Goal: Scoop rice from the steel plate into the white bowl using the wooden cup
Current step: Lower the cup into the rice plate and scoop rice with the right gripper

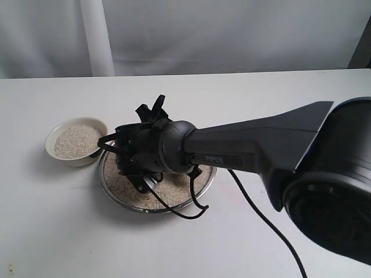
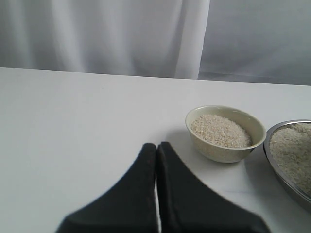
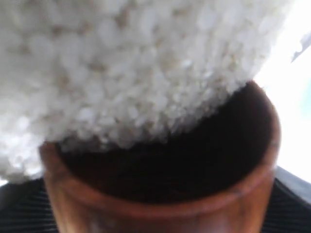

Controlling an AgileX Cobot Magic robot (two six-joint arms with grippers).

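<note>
The steel plate (image 1: 204,184) lies mid-table holding rice (image 1: 124,188). My right gripper (image 1: 124,156) reaches down into it from the right, and its wrist hides the wooden cup in the exterior view. In the right wrist view the reddish-brown wooden cup (image 3: 160,208) fills the frame; the right gripper (image 3: 160,218) is shut on it, its dark mouth pressed against the rice (image 3: 121,73). The white bowl (image 1: 72,161), left of the plate, holds a heap of rice (image 1: 75,141). My left gripper (image 2: 156,146) is shut on nothing, held level high above bare table, away from the bowl (image 2: 218,153) and the plate.
A black cable (image 1: 255,208) hangs from the right arm and trails over the white table (image 1: 58,231) toward the front. A white curtain (image 1: 203,35) hangs behind the table's far edge. The right arm's large base (image 1: 330,191) fills the front right.
</note>
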